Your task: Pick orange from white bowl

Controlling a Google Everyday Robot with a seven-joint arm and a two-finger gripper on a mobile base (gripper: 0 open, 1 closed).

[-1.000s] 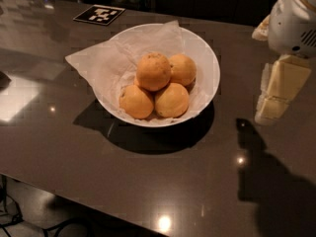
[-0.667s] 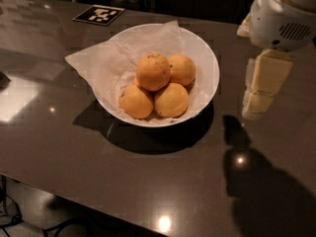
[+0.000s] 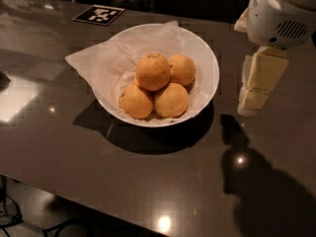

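The orange (image 3: pixel 153 71) sits on top of the pile in the white bowl (image 3: pixel 207 58); it is deeper orange, with dark specks near its stem end. Three paler yellow-orange fruits lie around and under it. The bowl is lined with crinkled white paper (image 3: pixel 94 63) that juts out past its left rim. My gripper (image 3: pixel 252 98) hangs to the right of the bowl, just outside its rim and above the table, with cream-coloured fingers (image 3: pixel 264 78) pointing down. It holds nothing.
The bowl stands on a dark glossy table (image 3: pixel 148 181) with bright light reflections. A black-and-white marker tag (image 3: pixel 98 15) lies at the back left. The table's front edge runs along the lower left.
My gripper has moved left, toward the bowl's right rim. The bowl and fruits have not moved.
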